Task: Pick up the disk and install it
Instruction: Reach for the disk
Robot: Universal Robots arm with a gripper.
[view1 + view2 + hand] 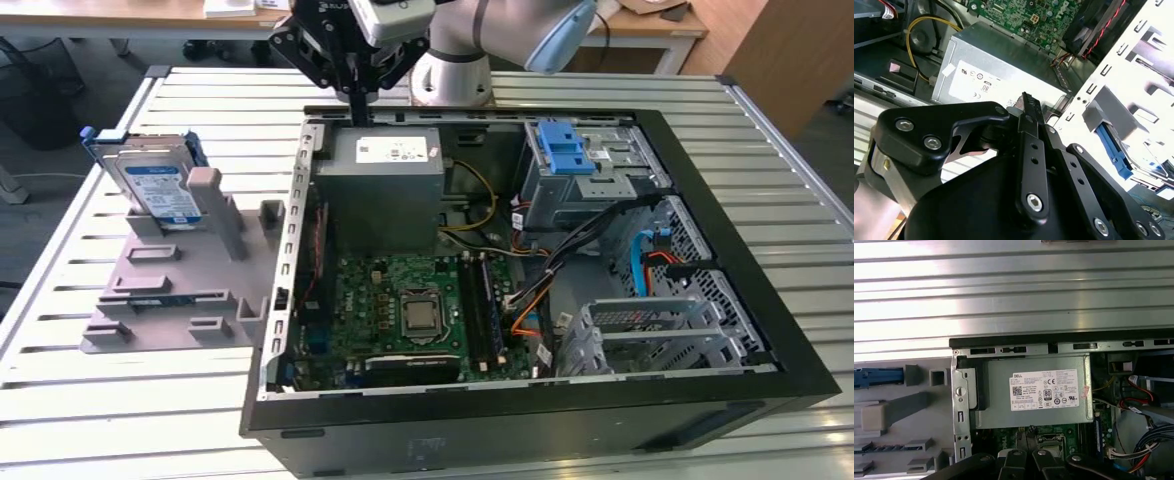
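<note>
Robotics lab or workshop — robot arm [458, 62], slatted metal table [120, 425], opened computer case [534, 425] — desks [120, 8] behind.

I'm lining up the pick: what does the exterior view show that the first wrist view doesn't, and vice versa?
Exterior view: the labelled face of the flat silver, blue-framed hard disk, standing upright apart from the gripper, plus the blue-latched drive bay. First wrist view: a straight-down look at the black case rim. Both: the grey boxy power supply, the grey plastic fixture and a blue edge, probably the disk's frame.
</note>
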